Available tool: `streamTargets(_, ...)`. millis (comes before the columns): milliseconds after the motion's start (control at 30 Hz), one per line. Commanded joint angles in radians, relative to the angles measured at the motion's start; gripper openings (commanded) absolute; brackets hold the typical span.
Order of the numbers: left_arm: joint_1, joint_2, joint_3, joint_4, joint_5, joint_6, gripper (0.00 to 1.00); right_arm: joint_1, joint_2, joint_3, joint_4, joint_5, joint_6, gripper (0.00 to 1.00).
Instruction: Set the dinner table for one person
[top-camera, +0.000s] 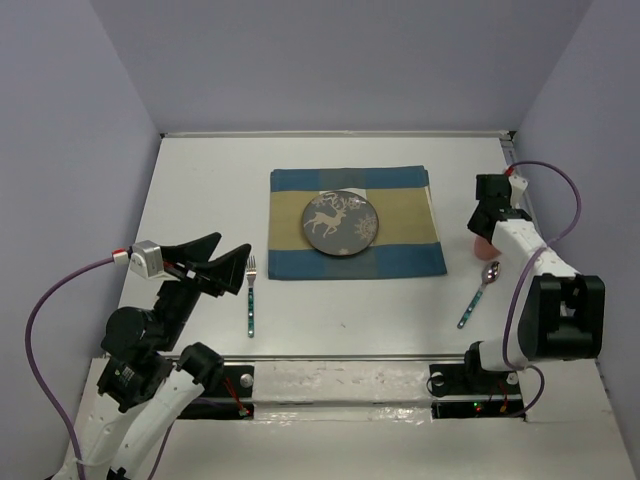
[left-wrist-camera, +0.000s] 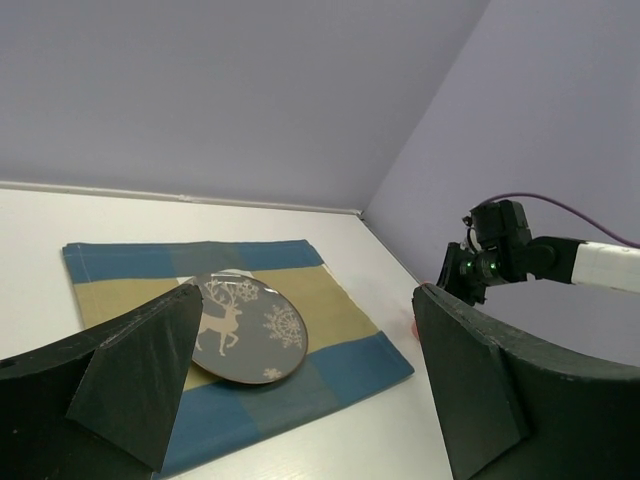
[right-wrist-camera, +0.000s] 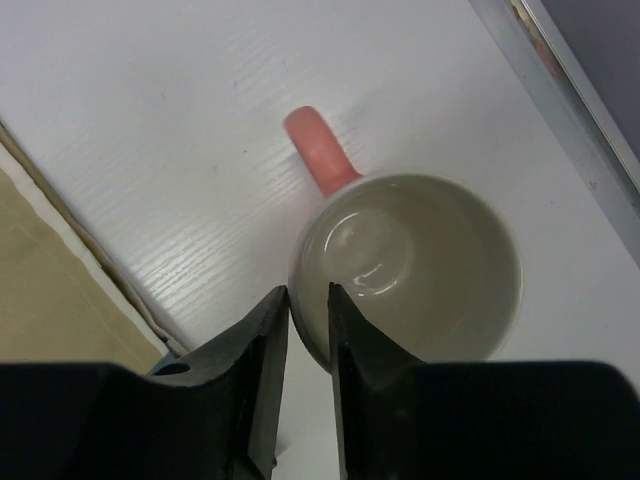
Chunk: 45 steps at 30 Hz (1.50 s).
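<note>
The white dinner table (top-camera: 200, 180) holds a blue-and-tan checked placemat (top-camera: 400, 255) with a grey reindeer plate (top-camera: 341, 222) on it. A fork (top-camera: 250, 295) lies left of the mat and a spoon (top-camera: 480, 292) lies right of it. My right gripper (right-wrist-camera: 308, 290) is shut on the rim of a pink mug (right-wrist-camera: 420, 260) with a cream interior, one finger inside and one outside. The mug sits right of the mat, mostly hidden under the gripper (top-camera: 487, 232) in the top view. My left gripper (top-camera: 235, 243) is open and empty, raised just left of the fork.
The table's metal edge rail (right-wrist-camera: 560, 90) runs close to the right of the mug. Grey walls close the back and both sides. The left wrist view shows the plate (left-wrist-camera: 240, 325), the mat (left-wrist-camera: 340, 300) and the right arm (left-wrist-camera: 500, 250) beyond its fingers.
</note>
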<state>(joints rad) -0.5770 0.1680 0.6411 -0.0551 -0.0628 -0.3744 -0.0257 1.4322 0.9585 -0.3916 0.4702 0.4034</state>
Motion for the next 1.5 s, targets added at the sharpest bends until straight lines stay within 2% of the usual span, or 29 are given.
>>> streamTargets(0,-0.006,-0.002,0.011,0.026,-0.008,0.022,0.97,-0.005,-0.004,0.039,0.045,-0.002,-0.012,0.2)
streamTargets(133,-0.003,0.001,0.011,0.026,-0.008,0.02,0.97,-0.005,-0.01,0.048,0.045,0.04,-0.037,0.0)
streamTargets(333,-0.003,0.013,0.011,0.029,-0.005,0.02,0.96,-0.005,-0.119,0.097,0.059,0.045,-0.084,0.0)
streamTargets(433,-0.001,0.021,0.009,0.029,-0.005,0.022,0.97,0.07,-0.132,0.147,0.079,0.001,-0.142,0.0)
streamTargets(600,0.009,0.034,0.008,0.032,0.001,0.022,0.96,0.211,0.02,0.342,0.085,-0.095,-0.219,0.0)
streamTargets(933,0.034,0.047,0.008,0.031,0.001,0.022,0.96,0.285,0.414,0.746,0.025,-0.232,-0.325,0.0)
streamTargets(1100,0.042,0.048,0.008,0.029,-0.003,0.023,0.97,0.285,0.539,0.864,-0.019,-0.239,-0.351,0.0)
streamTargets(1467,0.057,0.061,0.008,0.032,0.0,0.026,0.96,0.285,0.637,0.965,-0.035,-0.245,-0.382,0.0)
